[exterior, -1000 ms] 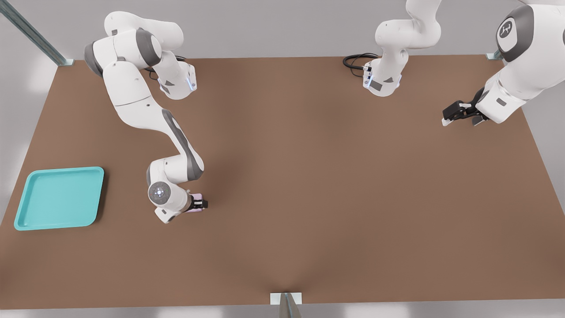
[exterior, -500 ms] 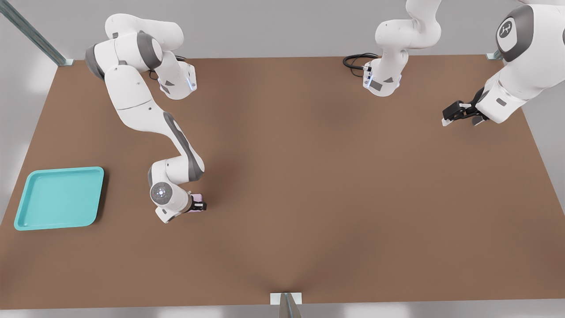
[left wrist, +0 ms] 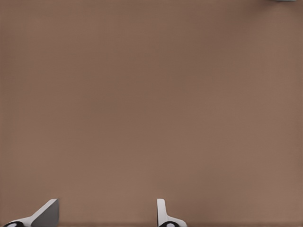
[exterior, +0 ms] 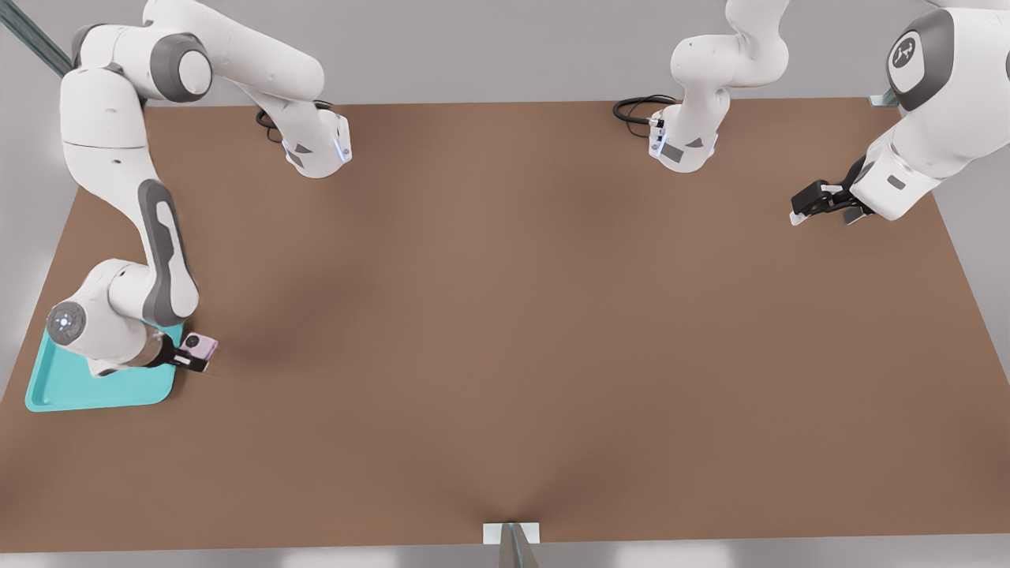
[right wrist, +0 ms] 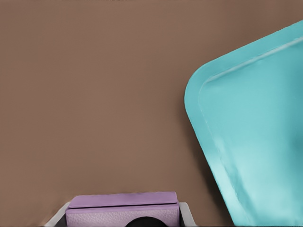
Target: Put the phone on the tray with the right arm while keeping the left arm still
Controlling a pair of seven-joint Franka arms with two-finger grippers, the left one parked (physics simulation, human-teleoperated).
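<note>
My gripper (exterior: 189,355) is shut on the pale pink phone (exterior: 200,345), which it holds in the air at the turquoise tray's (exterior: 95,388) right edge in the front view. The phone's lens face looks up. My wrist and forearm cover the tray's upper half. In the right wrist view the phone (right wrist: 123,208) sits clamped between the fingers, with brown table beyond it and a rounded corner of the tray (right wrist: 251,132) to one side.
The brown table (exterior: 521,331) stretches wide to the front view's right of the tray. The tray lies close to the table's left edge. A black cable (exterior: 635,106) coils at the far edge by the other arm's base.
My arm has swung far toward the front view's left, carrying the phone from the table's middle-left to the tray's right edge. The wrist now hangs over the tray.
</note>
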